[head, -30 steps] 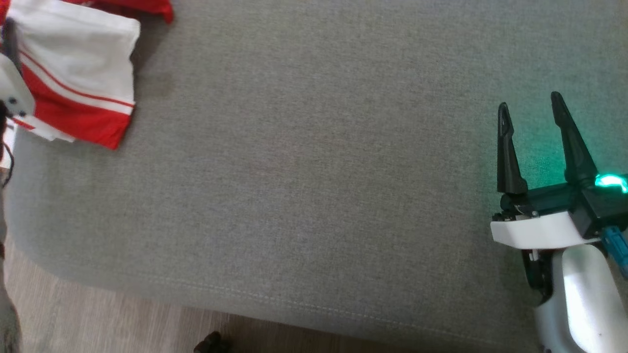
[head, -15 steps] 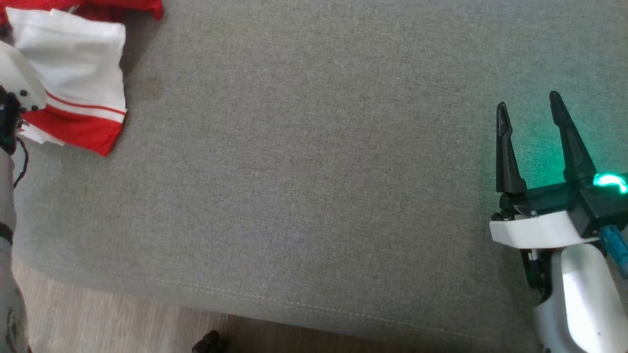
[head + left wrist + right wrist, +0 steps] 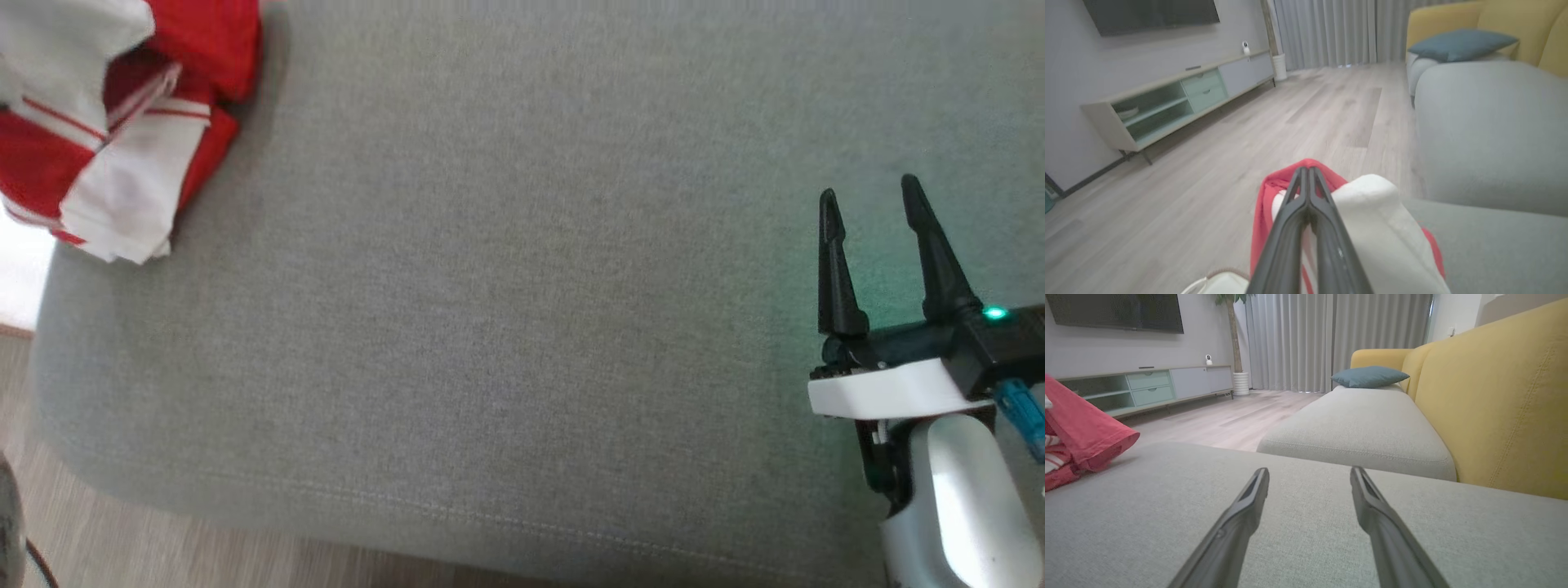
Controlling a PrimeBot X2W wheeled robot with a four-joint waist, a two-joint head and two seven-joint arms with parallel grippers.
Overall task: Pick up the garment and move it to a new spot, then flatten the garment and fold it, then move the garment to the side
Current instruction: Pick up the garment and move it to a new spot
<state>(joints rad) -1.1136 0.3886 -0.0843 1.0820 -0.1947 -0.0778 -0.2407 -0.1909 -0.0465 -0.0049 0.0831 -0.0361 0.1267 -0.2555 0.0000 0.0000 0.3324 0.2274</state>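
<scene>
Though cut off at edge, garment (image 3: 122, 184) in closed L gripper (image 3: 1307, 170) jaws.

Pinched left, spread right.
Held left gripper (image 3: 1307, 173) clamped on garment (image 3: 1376, 220), fingers pressed together; held right gripper (image 3: 869, 189) wide, fingers up, pale forearm (image 3: 955, 506) below.

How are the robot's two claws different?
The left gripper is shut on the red-and-white cloth garment; the right gripper is spread open, holding nothing. The left points toward the wooden floor; the right points across the grey fabric cushion. Both have two long dark fingers.
</scene>
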